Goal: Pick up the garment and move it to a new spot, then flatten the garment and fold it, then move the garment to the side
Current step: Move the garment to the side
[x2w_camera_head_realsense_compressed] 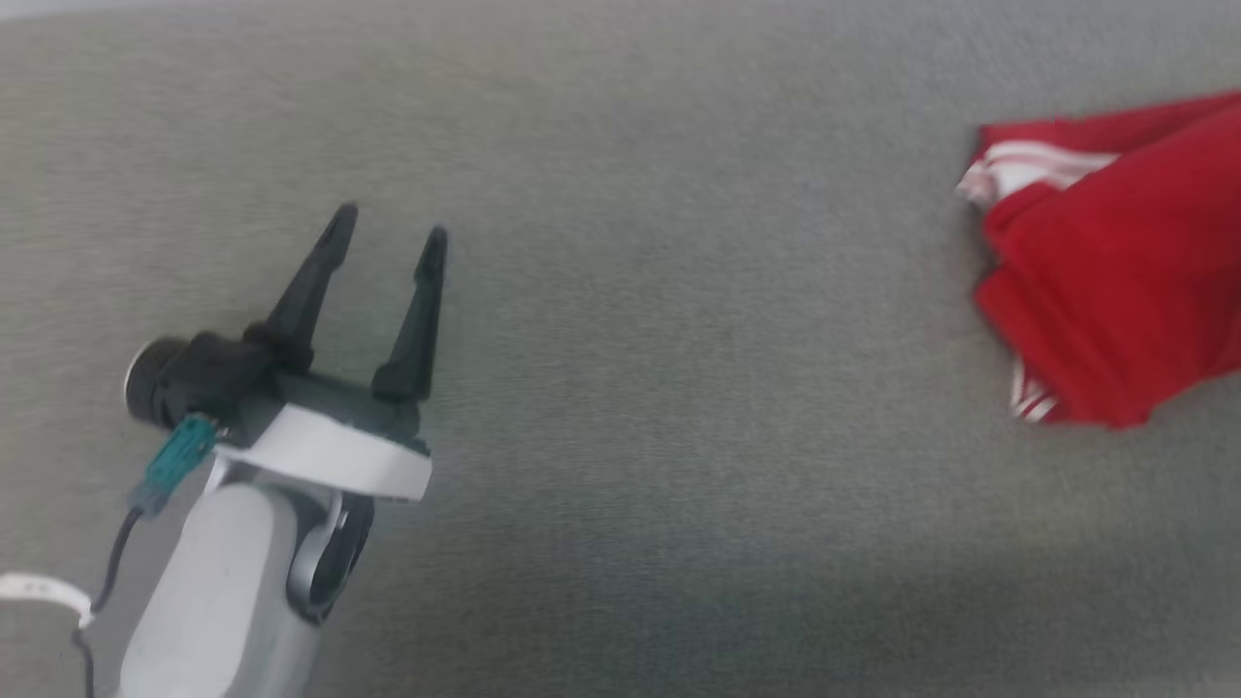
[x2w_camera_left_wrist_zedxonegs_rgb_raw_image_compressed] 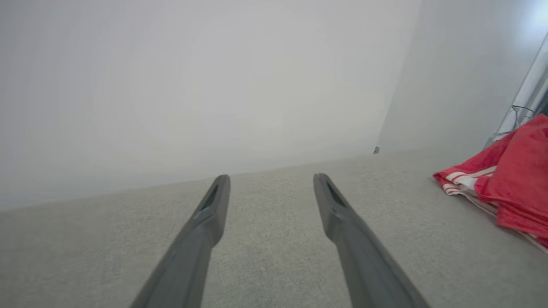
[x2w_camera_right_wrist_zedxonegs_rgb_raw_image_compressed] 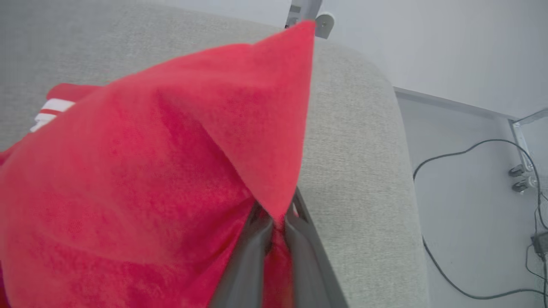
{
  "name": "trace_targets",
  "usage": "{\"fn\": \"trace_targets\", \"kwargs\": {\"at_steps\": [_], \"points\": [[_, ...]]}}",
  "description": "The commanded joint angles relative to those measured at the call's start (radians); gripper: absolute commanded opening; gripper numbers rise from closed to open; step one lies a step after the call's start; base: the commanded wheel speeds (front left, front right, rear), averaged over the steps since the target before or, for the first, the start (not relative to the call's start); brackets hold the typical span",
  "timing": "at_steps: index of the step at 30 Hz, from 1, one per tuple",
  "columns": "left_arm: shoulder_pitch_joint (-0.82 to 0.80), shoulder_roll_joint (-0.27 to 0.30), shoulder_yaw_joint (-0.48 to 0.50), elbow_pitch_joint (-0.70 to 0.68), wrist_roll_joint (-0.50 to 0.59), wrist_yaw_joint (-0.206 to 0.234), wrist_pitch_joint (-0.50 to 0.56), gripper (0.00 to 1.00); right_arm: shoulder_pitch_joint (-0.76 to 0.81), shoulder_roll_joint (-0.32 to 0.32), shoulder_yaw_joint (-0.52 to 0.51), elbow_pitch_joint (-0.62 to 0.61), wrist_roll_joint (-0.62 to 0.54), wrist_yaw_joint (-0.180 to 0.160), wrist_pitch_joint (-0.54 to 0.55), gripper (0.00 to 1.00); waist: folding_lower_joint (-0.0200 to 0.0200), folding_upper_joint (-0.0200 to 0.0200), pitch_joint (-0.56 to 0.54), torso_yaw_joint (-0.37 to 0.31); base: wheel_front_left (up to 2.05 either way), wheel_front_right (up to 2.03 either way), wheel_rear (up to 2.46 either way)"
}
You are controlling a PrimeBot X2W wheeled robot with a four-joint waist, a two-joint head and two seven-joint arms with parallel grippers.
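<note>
Head view: the left hand is at 8 o'clock over the grey counter. The garment lies bunched at 3 o'clock, cut off by the frame edge, with striped trim on its left side.
Left wrist view: this adds a pale wall behind the counter's far edge.
Right wrist view: this adds the counter's rounded corner, a pale floor at 3 o'clock and a dark cable trailing across it.
Surface: woven grey fabric, blurred in the head view.
Left hand: fingers spread wide, nothing between them, well apart from the garment.
Right hand: fingers nearly together, pinching a red fold of the garment, which rises to a peak at 12 o'clock and spreads toward 9 o'clock.
</note>
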Motion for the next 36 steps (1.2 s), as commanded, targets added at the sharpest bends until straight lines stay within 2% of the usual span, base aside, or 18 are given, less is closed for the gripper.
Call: {"fn": "trace_targets", "kwargs": {"at_steps": [1, 7, 17, 27, 36], "points": [[-0.026, 0.006, -0.013, 0.003, -0.007, -0.002, -0.004, 1.00, -0.023, -0.005, -0.007, 0.009, -0.015, -0.002, -0.017, 0.00, 0.0000, 0.0000, 0.043, -0.041, 0.00, 0.00, 0.00], [-0.134, 0.037, -0.091, 0.018, -0.019, -0.002, -0.004, 1.00, -0.101, -0.030, -0.045, 0.085, -0.113, -0.002, -0.114, 0.00, 0.0000, 0.0000, 0.125, -0.096, 0.00, 0.00, 0.00], [-0.237, 0.064, -0.168, 0.033, -0.025, -0.002, -0.004, 1.00, -0.184, -0.042, -0.110, 0.238, -0.294, -0.002, -0.265, 0.00, 0.0000, 0.0000, 0.208, -0.116, 0.00, 0.00, 0.00], [-0.280, 0.074, -0.198, 0.042, -0.035, -0.002, -0.004, 1.00, -0.249, 0.045, -0.145, 0.382, -0.482, -0.002, -0.350, 0.00, 0.0000, 0.0000, 0.243, -0.113, 0.00, 0.00, 0.00], [-0.300, 0.072, -0.211, 0.049, -0.043, -0.002, -0.004, 1.00, -0.290, 0.088, -0.153, 0.487, -0.527, -0.002, -0.352, 0.00, 0.0000, 0.0000, 0.248, -0.091, 0.00, 0.00, 0.00]]}}
